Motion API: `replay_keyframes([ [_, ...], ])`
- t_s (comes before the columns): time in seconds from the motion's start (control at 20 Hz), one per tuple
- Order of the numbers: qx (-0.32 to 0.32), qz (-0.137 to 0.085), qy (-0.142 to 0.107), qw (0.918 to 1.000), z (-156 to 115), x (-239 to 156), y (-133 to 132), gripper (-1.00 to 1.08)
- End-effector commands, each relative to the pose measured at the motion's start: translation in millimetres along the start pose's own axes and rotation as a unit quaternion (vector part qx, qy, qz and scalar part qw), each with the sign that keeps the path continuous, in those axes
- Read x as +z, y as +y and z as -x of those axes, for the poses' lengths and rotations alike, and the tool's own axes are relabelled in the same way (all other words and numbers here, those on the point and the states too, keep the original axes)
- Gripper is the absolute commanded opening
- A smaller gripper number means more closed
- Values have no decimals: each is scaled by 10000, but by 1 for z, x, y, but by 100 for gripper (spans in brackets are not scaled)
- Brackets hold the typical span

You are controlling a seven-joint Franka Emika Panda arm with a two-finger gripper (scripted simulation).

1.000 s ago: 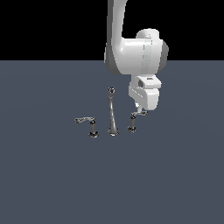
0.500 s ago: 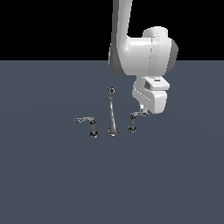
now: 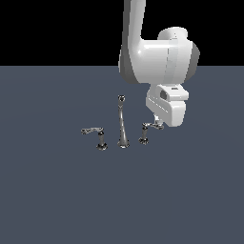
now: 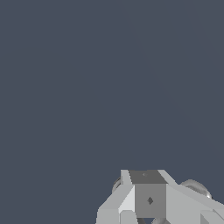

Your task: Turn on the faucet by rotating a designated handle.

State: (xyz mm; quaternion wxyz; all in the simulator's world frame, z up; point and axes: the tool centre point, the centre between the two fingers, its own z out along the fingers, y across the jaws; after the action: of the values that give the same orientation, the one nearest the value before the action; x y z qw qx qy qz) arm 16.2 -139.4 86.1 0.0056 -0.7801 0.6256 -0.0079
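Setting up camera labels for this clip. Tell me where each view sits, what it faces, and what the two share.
Exterior view: off the arm, looking slightly down across the floor at the faucet; the arm's white wrist and hand show, gripper at the handle.
Wrist view: on the wrist, facing the floor; only the gripper fills its lower edge.
Shared: gripper and floor.

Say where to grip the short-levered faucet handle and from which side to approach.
Grip the handle on its lever's free end, probably from above. The lever lies level, pointing from its dark post toward the exterior view's right, where the gripper hangs, so that end likely gives most leverage.
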Motion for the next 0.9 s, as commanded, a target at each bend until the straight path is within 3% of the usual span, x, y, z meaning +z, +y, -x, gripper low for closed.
replay_keyframes([
  [0.0,9,62,-25,10000,4,0,13,-100],
  [0.4,37,89,-26,10000,9,0,41,-100],
  [0.5,51,65,-12,10000,6,0,37,-100],
  [0.85,46,78,-19,10000,31,-1,49,-100],
])
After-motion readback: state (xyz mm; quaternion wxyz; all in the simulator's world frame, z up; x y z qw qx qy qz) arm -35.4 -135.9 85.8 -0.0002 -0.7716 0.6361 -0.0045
